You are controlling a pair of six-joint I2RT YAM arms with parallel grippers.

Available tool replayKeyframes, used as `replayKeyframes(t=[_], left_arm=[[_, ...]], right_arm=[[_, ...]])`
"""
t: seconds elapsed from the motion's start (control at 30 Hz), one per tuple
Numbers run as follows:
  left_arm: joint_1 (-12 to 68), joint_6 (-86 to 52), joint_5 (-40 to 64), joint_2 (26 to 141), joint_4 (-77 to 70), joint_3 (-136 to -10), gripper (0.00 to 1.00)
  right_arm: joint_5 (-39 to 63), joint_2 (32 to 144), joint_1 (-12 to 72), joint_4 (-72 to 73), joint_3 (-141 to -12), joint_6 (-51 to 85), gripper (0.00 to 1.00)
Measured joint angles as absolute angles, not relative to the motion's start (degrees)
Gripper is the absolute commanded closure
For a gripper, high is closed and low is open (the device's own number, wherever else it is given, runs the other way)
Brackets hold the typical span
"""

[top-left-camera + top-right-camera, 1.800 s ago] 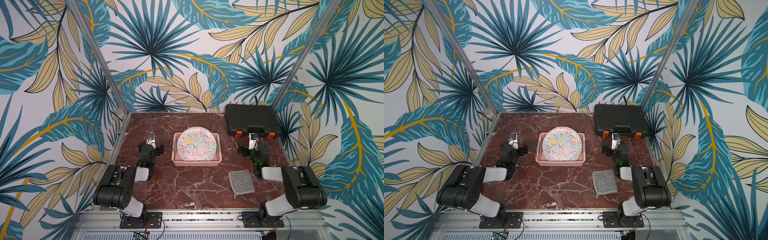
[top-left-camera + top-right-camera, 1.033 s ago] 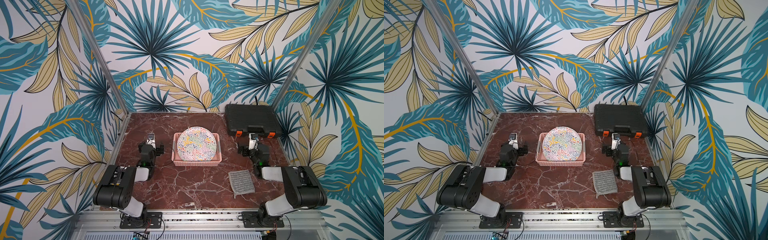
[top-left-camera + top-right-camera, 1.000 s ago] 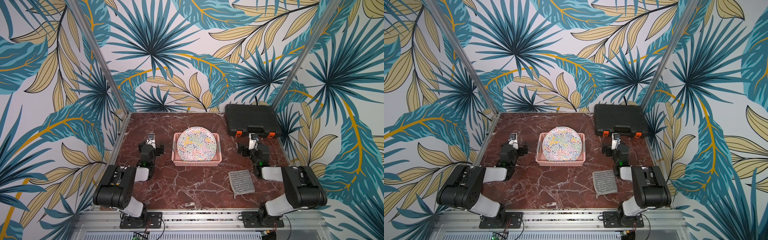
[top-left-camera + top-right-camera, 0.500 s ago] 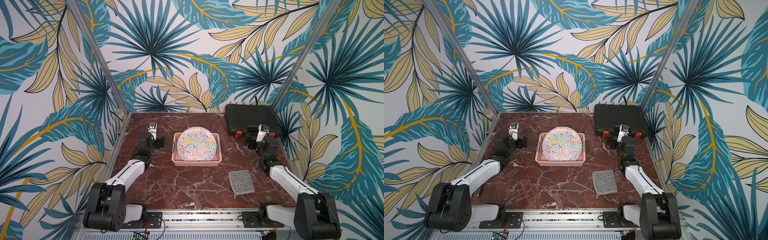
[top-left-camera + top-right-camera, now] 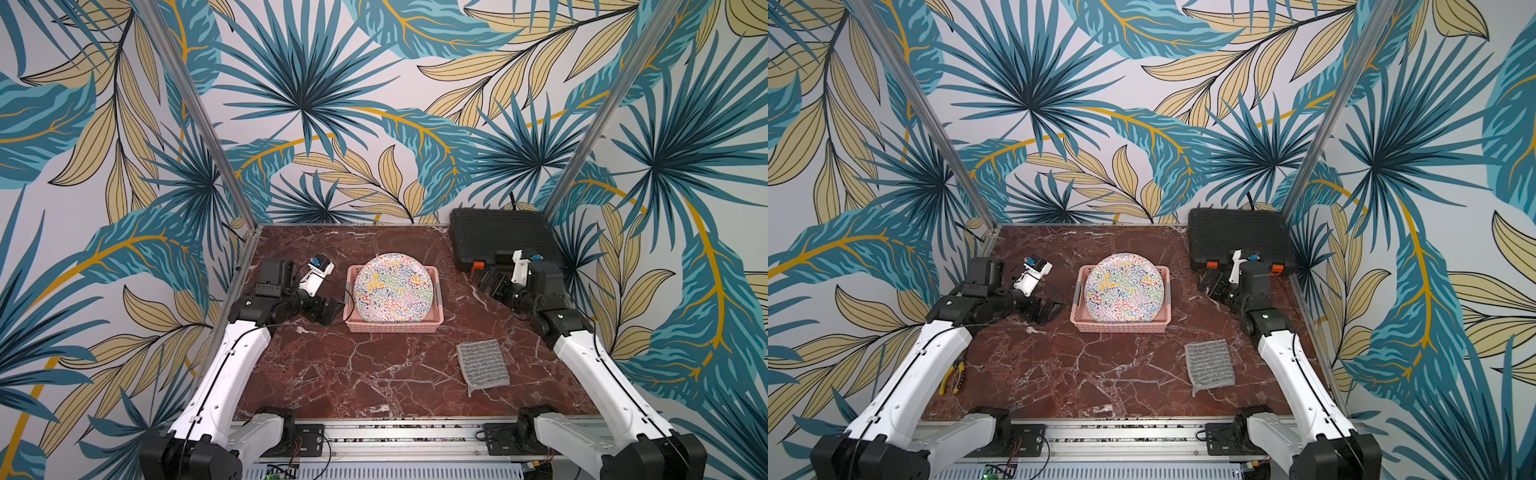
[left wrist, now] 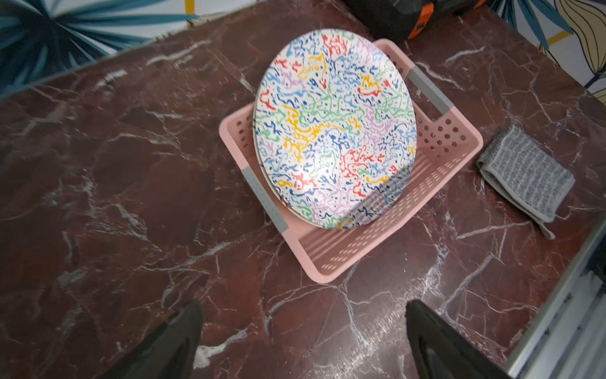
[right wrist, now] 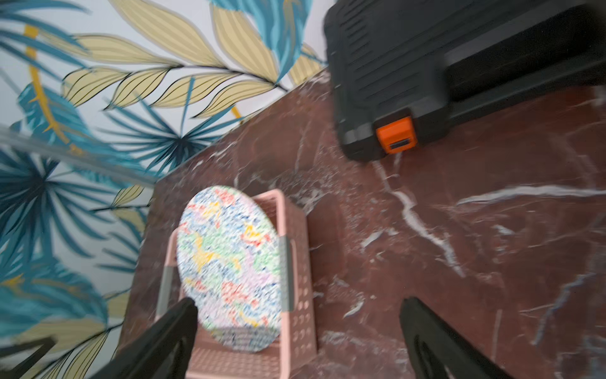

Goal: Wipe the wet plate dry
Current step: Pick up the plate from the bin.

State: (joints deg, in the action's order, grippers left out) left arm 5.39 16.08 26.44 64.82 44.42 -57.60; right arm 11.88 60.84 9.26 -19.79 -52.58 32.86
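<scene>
Leaning plate (image 5: 392,286) in pink basket (image 5: 395,327), flanked by left gripper (image 6: 301,308) and right gripper (image 7: 298,302), each with jaws spread wide

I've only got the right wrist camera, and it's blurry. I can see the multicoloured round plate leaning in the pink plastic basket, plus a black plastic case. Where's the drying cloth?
Observer: The folded grey striped cloth lies flat on the red marble table. It is nearer the robot than the pink plastic basket, on the robot's right side.
Operator: Is either gripper on it?
Observer: No. The right gripper hovers open and empty by the black plastic case, apart from the cloth.
Operator: And the left one?
Observer: The left gripper is open and empty too, beside the basket and clear of the multicoloured round plate.
</scene>
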Motion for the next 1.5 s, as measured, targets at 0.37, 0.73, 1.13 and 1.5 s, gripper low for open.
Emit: replayKeyframes(t=[0.37,0.73,1.13,1.5], left_arm=[[5.85,14.2,29.5,79.75,50.04,-59.4,0.0],[7.09,11.49,29.36,82.81,48.25,-60.86,0.01],[7.92,9.39,29.91,86.19,40.69,-59.61,0.06],[8.54,8.03,28.73,88.97,35.9,-59.53,0.08]], right_arm=[[13.17,77.32,24.36,-35.22,-67.68,22.96,0.12],[9.13,94.65,25.98,-37.36,-79.31,15.9,0.2],[5.76,106.17,25.98,-35.81,-86.59,10.0,0.26],[4.05,109.4,25.36,-34.33,-90.02,7.29,0.28]])
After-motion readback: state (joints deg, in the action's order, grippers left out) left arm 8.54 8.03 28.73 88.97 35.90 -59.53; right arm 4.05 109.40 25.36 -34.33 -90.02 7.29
